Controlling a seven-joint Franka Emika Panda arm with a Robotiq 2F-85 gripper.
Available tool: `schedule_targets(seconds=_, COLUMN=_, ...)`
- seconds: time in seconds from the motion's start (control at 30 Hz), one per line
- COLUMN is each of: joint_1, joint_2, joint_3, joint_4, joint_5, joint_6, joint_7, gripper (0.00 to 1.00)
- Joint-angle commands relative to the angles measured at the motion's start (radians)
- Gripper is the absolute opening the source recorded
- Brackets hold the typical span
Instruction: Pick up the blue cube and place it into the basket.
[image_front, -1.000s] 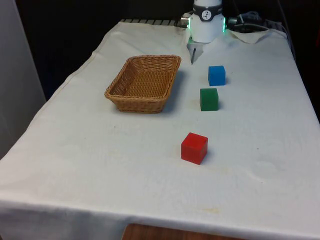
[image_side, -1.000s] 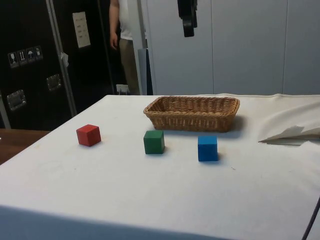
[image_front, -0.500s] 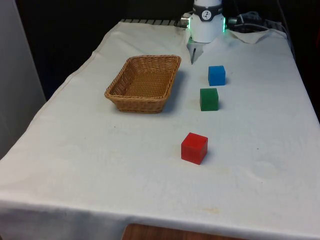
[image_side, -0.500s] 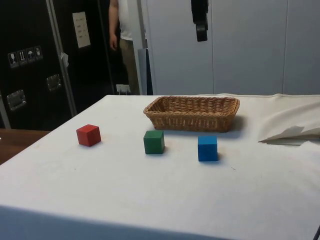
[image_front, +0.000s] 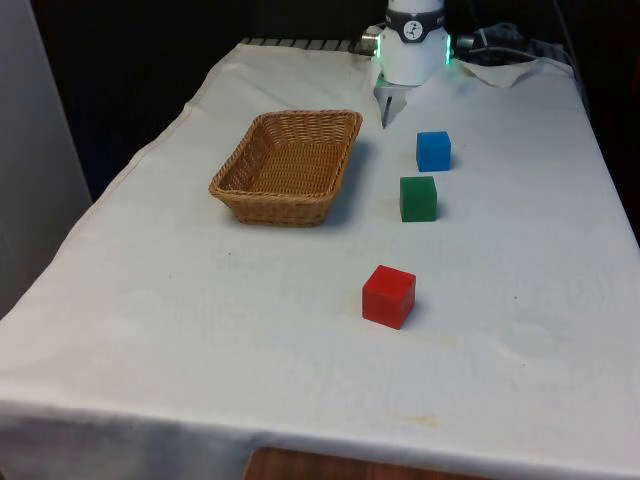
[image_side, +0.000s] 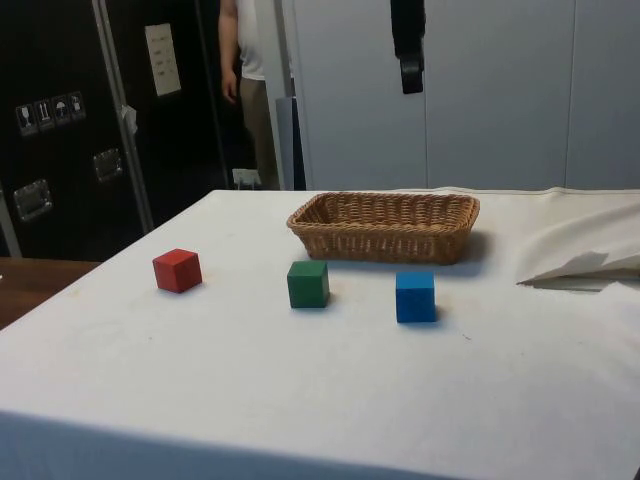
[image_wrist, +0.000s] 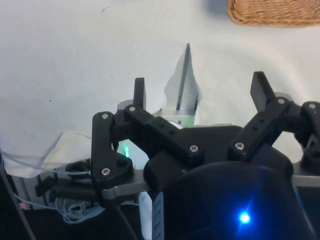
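green cube (image_front: 418, 198): sitting on the white cloth (image_front: 200, 330), near the table's middle
red cube (image_front: 388, 296): resting on the cloth, well apart from the green one
person (image_side: 252, 80): standing behind the table beside dark cabinets (image_side: 70, 120)

A table draped in white cloth (image_front: 200, 330) bears a woven wicker basket (image_front: 287, 166) and small blue (image_front: 433, 151), green (image_front: 418, 198) and red (image_front: 388, 296) cubes.

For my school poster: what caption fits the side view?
Gripper hangs high above basket; red, green, blue cube wait in a row.
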Motion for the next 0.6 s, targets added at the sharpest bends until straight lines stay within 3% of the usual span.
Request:
schedule_targets(seconds=0.0, joint_1=0.000, joint_2=-0.003, joint_3=0.000, joint_4=-0.007, joint_5=0.004, joint_6=0.009, joint_7=0.000, gripper=1.00)
schedule_targets(seconds=0.23, joint_1=0.006, joint_2=-0.020, joint_3=0.005, joint_4=-0.062, joint_5=0.042, joint_6=0.086, joint_7=0.004, gripper=1.00)
schedule_targets(seconds=0.33, joint_1=0.001, joint_2=-0.011, joint_3=0.009, joint_4=-0.065, joint_5=0.045, joint_6=0.093, joint_7=0.000, gripper=1.00)
schedule_targets(seconds=0.4, joint_1=0.007, joint_2=-0.019, joint_3=0.013, joint_4=-0.088, joint_5=0.066, joint_6=0.131, joint_7=0.003, gripper=1.00)
schedule_targets(seconds=0.57, joint_1=0.007, joint_2=-0.006, joint_3=0.024, joint_4=-0.115, joint_5=0.100, joint_6=0.185, joint_7=0.000, gripper=1.00)
